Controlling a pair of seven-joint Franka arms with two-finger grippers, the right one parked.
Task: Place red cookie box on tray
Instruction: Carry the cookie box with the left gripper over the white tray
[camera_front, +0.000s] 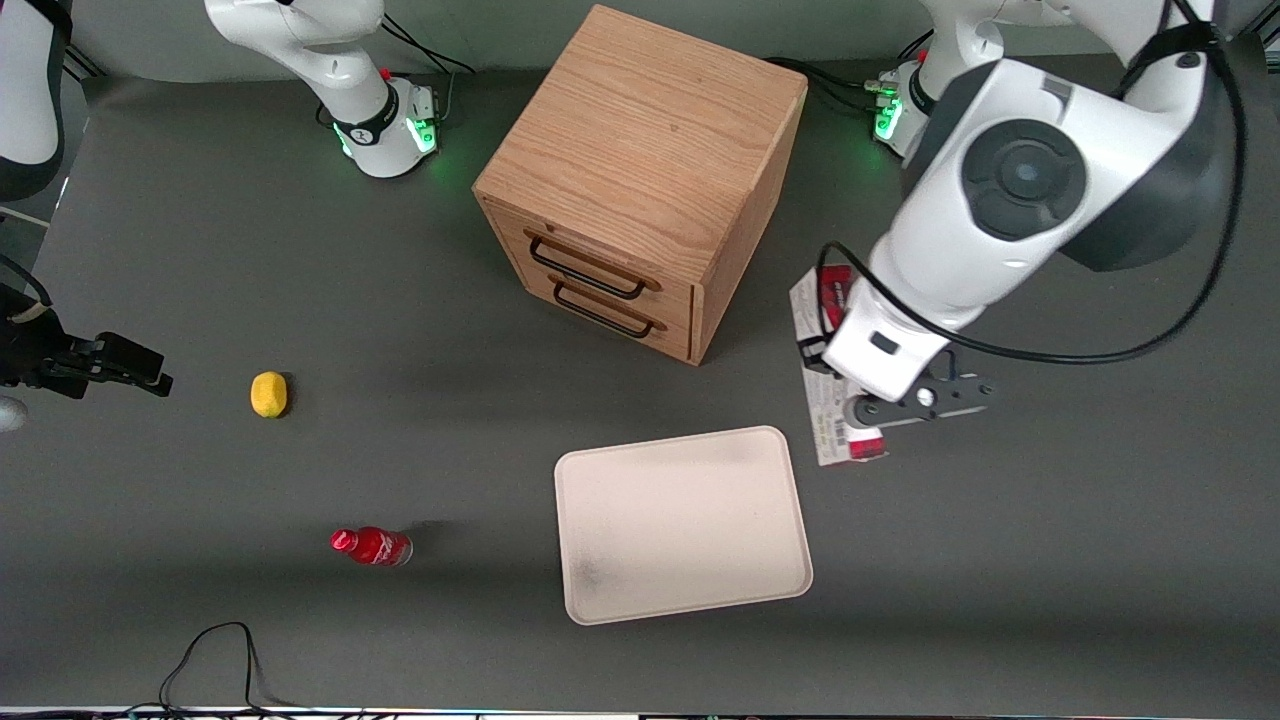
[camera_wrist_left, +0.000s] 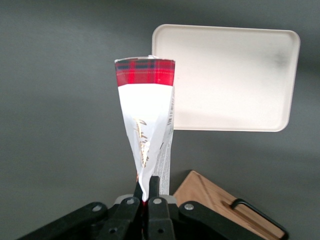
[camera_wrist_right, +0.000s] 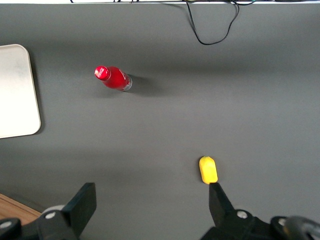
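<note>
**Cookie box in the end effector, tray bare**

The left arm's end effector (camera_wrist_left: 148, 192) is clamped on the red cookie box (camera_wrist_left: 146, 120), its two fingers (camera_wrist_left: 154, 186) pinched together on one end of the box. In the wrist view the box hangs edge-on from that grip, its pale printed face narrowing toward the fingers and its red plaid end pointing away from them.

In the front view the red cookie box (camera_front: 832, 425) is beside the tray (camera_front: 682, 523), toward the working arm's end of the table (camera_front: 300, 300), with the end effector (camera_front: 905, 400) over it. Whether the box is lifted off the table or touching it cannot be told. It is not on the tray.

The tray holds nothing; only a dark smudge shows near one corner. It lies nearer the front camera than the wooden drawer cabinet (camera_front: 640, 180), whose two drawers, each with a black handle, are shut.

Toward the parked arm's end of the table stand a small red bottle (camera_front: 372, 546) and, farther from the camera, a yellow lemon-like object (camera_front: 268, 393); both are well apart from the tray.
</note>
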